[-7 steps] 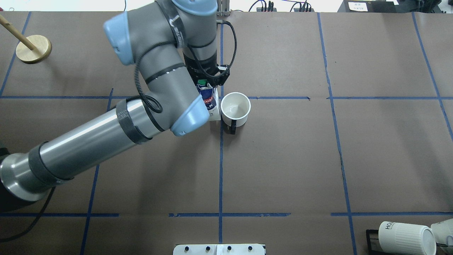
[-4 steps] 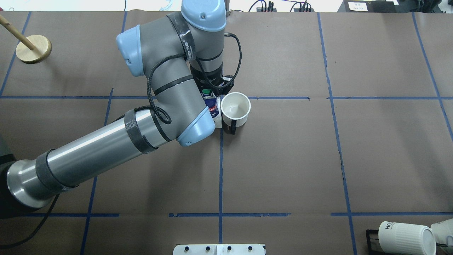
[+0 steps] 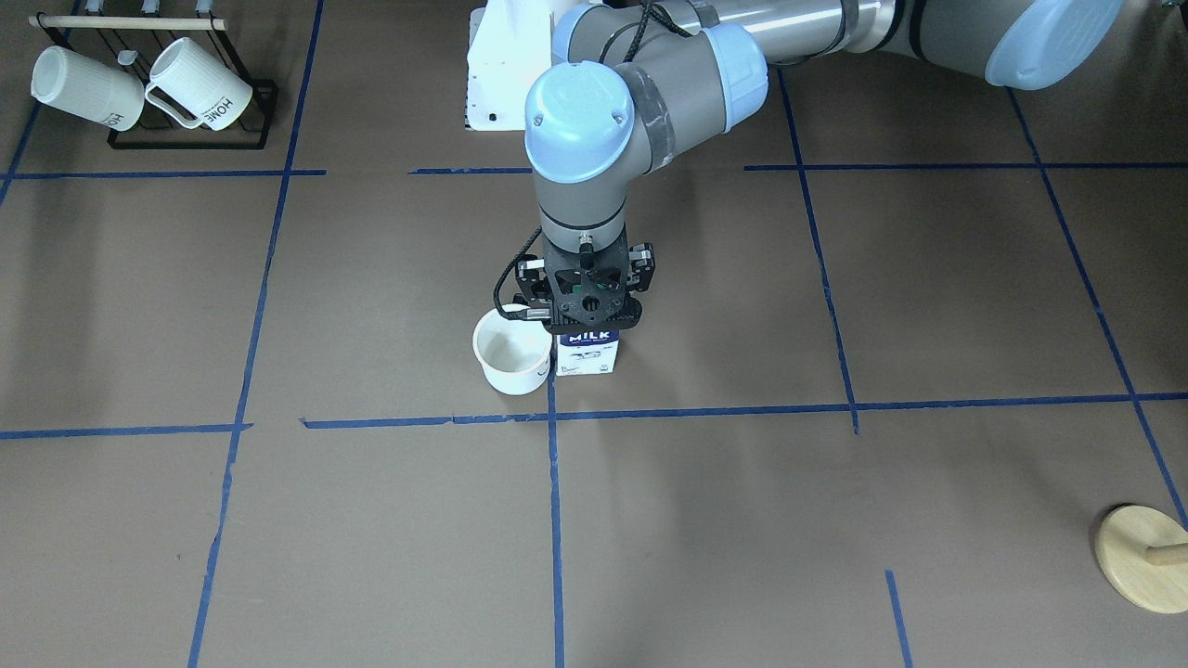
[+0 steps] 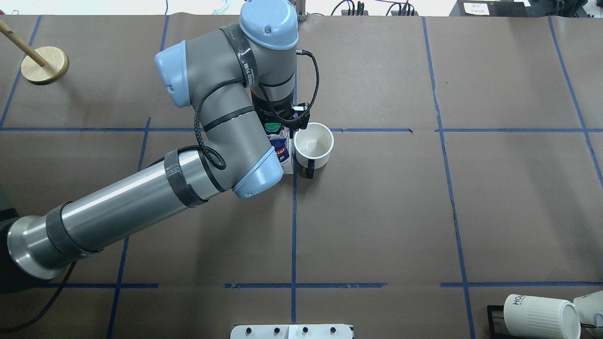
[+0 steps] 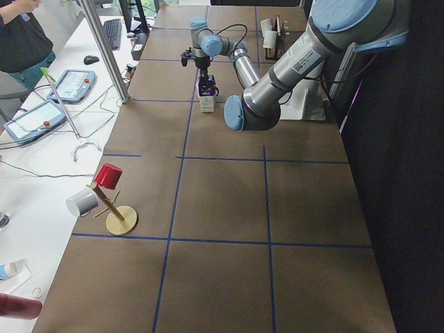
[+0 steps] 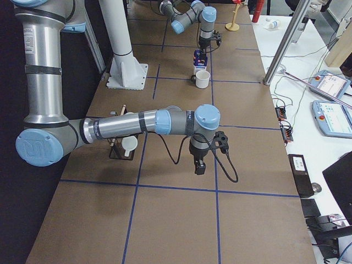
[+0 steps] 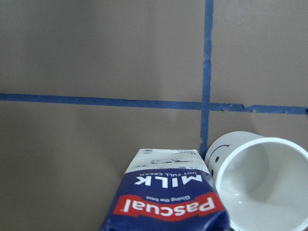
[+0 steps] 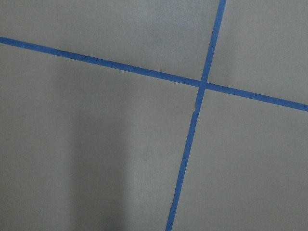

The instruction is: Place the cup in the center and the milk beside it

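The white cup (image 4: 313, 145) with a smiley face (image 7: 219, 150) stands upright just right of the tape crossing, the center (image 4: 294, 130); its dark handle points toward the robot. The dark blue milk (image 3: 587, 355) stands on the table touching the cup's side, also seen in the overhead view (image 4: 281, 143) and in the left wrist view (image 7: 168, 204). My left gripper (image 3: 588, 311) is directly over the carton, opening to release its top. My right gripper (image 6: 198, 168) hangs over bare table near the robot's right end; I cannot tell whether it is open or shut.
Two ribbed "HOME" mugs (image 3: 139, 83) lie on a black rack at the table's near right corner. A wooden peg stand (image 4: 44, 65) with a red and a grey cup (image 5: 104, 187) is at the far left. The white robot base (image 4: 292, 331) is at the near edge.
My left arm has carried the milk a little to the right and toward the robot, up against the cup. The carton now stands upright on the table. The cup has not moved.
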`<control>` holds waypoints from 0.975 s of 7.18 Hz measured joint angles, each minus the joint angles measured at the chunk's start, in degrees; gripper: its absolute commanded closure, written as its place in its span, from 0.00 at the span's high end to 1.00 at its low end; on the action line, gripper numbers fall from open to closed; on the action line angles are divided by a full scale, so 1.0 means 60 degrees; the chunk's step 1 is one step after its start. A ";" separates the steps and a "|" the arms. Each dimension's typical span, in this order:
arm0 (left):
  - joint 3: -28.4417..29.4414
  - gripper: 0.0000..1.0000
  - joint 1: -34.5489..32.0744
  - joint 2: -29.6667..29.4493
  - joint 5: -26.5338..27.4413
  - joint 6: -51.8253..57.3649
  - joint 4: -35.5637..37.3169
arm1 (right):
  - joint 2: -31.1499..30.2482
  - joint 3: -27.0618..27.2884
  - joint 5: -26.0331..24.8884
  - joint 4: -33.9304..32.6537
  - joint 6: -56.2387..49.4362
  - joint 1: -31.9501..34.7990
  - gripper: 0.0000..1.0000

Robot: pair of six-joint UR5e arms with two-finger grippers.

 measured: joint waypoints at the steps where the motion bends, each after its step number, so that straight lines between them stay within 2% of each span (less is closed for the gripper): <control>1: -0.0088 0.99 -0.0028 0.0049 0.0000 0.0000 -0.0038 | 0.0000 0.0005 0.0000 0.0000 0.0000 0.0000 1.00; 4: -0.1283 0.99 -0.0778 0.0282 -0.0187 0.0712 0.0760 | 0.0000 0.0007 -0.0003 0.0000 0.0000 0.0000 1.00; 5: -0.2215 0.99 -0.1310 0.1003 -0.0574 0.1477 0.1093 | 0.0002 -0.0005 -0.0006 0.0000 0.0000 -0.0004 1.00; 7: -0.3985 0.99 -0.2870 0.3269 -0.1697 0.3964 0.1249 | 0.0013 -0.0005 -0.0001 0.0000 0.0000 -0.0004 1.00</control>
